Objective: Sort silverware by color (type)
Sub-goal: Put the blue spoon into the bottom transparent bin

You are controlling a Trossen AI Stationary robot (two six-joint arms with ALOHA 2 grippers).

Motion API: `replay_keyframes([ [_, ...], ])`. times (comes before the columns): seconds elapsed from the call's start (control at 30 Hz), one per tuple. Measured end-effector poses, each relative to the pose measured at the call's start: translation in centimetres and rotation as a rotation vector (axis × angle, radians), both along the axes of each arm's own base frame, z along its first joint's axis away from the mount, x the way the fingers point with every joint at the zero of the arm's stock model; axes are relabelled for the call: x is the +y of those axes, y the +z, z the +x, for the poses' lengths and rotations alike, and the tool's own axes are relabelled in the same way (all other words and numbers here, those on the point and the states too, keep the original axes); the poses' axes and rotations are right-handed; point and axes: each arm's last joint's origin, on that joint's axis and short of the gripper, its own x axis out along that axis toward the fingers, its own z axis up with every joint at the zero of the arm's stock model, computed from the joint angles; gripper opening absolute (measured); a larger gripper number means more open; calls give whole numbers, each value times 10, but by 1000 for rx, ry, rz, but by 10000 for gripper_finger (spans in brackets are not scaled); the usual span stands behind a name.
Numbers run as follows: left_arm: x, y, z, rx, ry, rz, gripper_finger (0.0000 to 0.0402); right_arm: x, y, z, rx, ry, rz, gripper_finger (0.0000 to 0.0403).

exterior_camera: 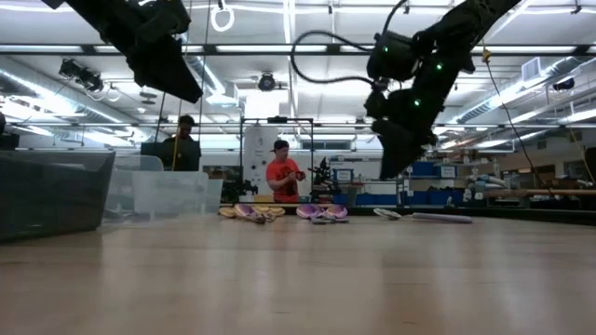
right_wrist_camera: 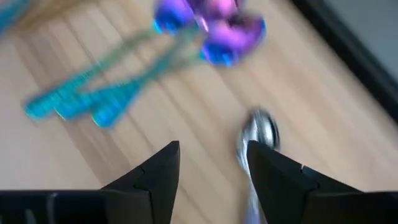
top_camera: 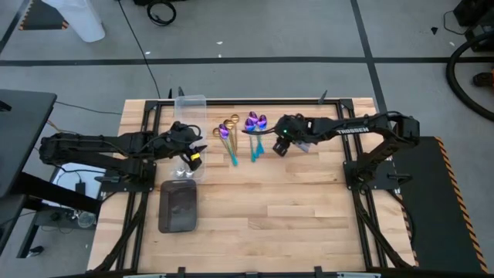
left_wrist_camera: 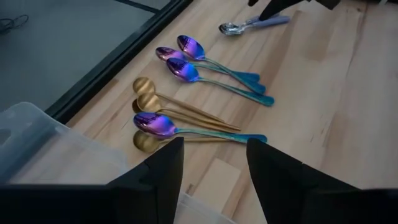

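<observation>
**Sorting spoons at the far edge of the bench**

Hovering above the bench (top_camera: 293, 224), the right gripper (right_wrist_camera: 208, 165) hangs released, grasping nothing, over a silver spoon (right_wrist_camera: 258, 134) lying just right of three purple spoons (left_wrist_camera: 186, 59). Left of those lies a mixed cluster: gold spoons (left_wrist_camera: 146, 93) with one more purple spoon (left_wrist_camera: 155, 124) across them. The left gripper (left_wrist_camera: 211, 162) is raised near the clear bin (top_camera: 189, 123), fingers apart and empty. A dark tray (top_camera: 177, 207) sits nearer, on the left.
</observation>
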Motion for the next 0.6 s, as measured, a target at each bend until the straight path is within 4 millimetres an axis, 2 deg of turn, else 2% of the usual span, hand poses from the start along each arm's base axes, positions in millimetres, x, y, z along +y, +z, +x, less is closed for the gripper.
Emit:
replay_keyframes([
  [0.23,0,0,0,10,-10,11,183,-4,-9,-16,89,-95,92,163],
  [0.6,-4,-1,0,26,-43,24,183,-5,-49,-42,109,-152,150,153],
])
